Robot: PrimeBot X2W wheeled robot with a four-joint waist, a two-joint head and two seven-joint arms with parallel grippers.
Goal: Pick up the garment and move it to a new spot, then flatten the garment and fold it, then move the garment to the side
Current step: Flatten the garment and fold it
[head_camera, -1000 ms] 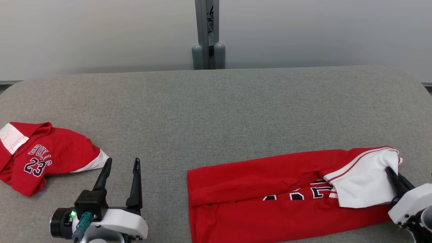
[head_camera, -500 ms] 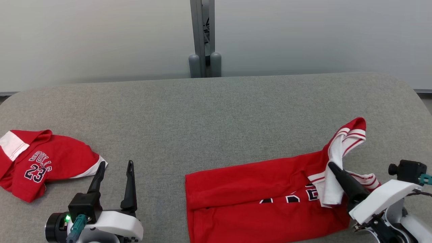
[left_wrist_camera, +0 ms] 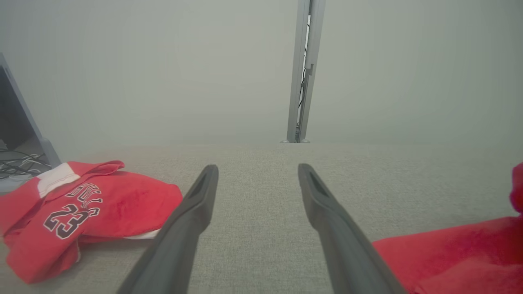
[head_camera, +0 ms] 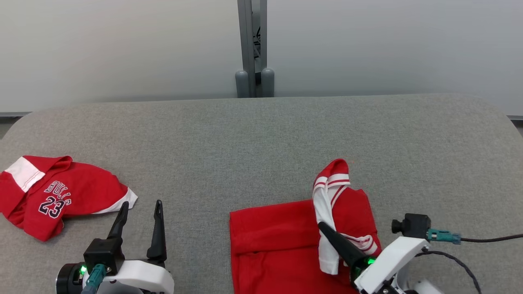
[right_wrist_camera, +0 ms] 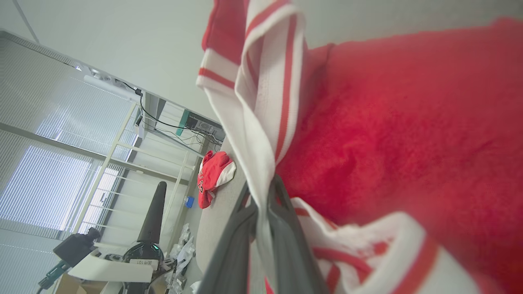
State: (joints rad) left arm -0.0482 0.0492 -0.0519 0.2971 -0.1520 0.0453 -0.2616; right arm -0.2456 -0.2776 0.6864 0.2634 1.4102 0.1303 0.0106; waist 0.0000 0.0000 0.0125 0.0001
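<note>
Soft red garment (head_camera: 278,241), its white ribbed trim pinched tight in the right end effector (head_camera: 321,224), lies near-right on the felted grey desk (head_camera: 261,134); left end effector (head_camera: 141,203) gapes, empty.

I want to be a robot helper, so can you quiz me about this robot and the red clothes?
1. True or false: the left hand is open and empty.
2. What does the shut right hand pinch? A) the white striped trim of the red garment B) a towel C) a cup
3. Fill in: the jersey marked 23 lies on the robot's ___ side of the table.
Key: 1 true; 2 A; 3 left.
</note>
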